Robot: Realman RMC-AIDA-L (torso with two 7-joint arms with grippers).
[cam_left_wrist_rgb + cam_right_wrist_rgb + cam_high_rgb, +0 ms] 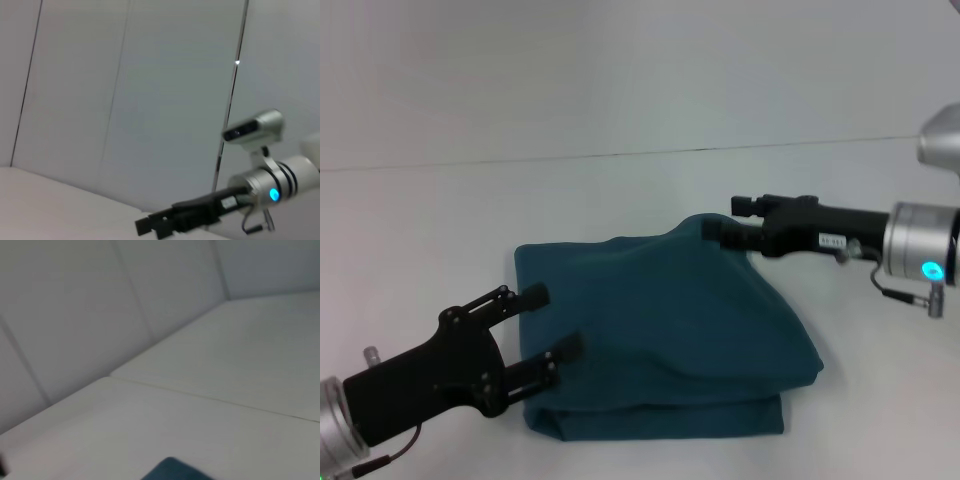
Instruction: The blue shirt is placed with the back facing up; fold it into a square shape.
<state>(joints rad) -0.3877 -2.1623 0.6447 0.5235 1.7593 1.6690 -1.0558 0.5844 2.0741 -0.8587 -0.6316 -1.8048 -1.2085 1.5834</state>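
The blue shirt [660, 330] lies in the middle of the white table, folded into a thick, roughly rectangular bundle. Its far right corner is pulled up into a peak, and my right gripper [717, 232] is shut on that corner, reaching in from the right. My left gripper [552, 322] stands open at the shirt's left edge, both fingers over the fabric and nothing held between them. The left wrist view shows only the right gripper [152, 226] farther off. A small patch of the blue shirt [172, 471] shows in the right wrist view.
The white table [440, 220] extends on all sides of the shirt, up to a seam line at the back. Pale wall panels [125, 100] stand behind the table. No other objects are in view.
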